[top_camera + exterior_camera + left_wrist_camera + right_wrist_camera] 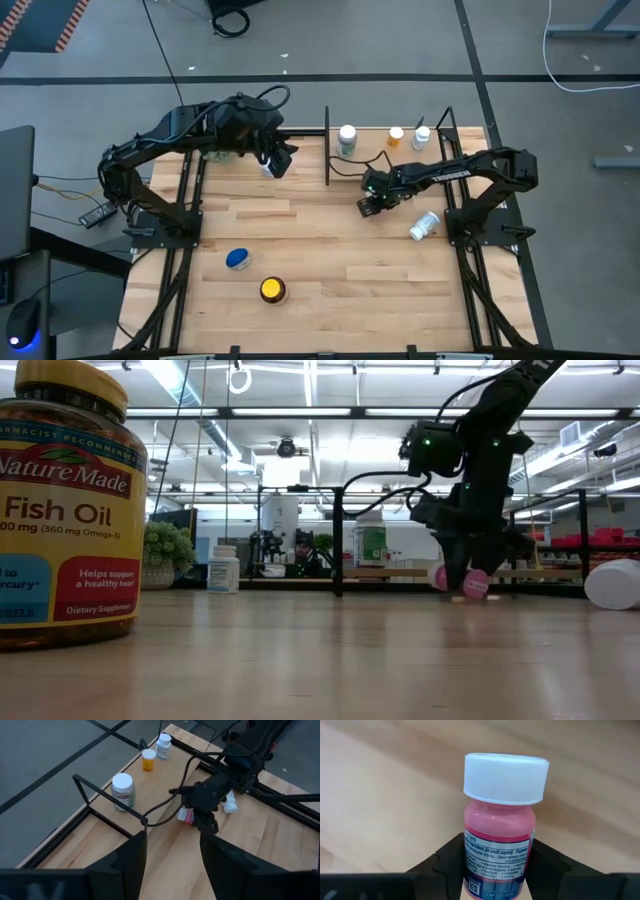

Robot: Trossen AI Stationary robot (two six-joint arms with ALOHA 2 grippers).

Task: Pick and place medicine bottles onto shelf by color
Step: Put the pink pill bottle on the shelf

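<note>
We have the right gripper [495,870] pinching the pink bottle [501,840] low over the table, near the shelf [400,150] (three bottles stand there); next we carry it across. The left gripper [172,855] waits, spread.

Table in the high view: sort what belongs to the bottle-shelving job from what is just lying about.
Job:
pink bottle, clamped in right gripper
shelf with three bottles
fallen white bottle
blue-lidded bottle
yellow-lidded fish oil bottle
left gripper, open, empty

Lying about:
green plant ball
</note>
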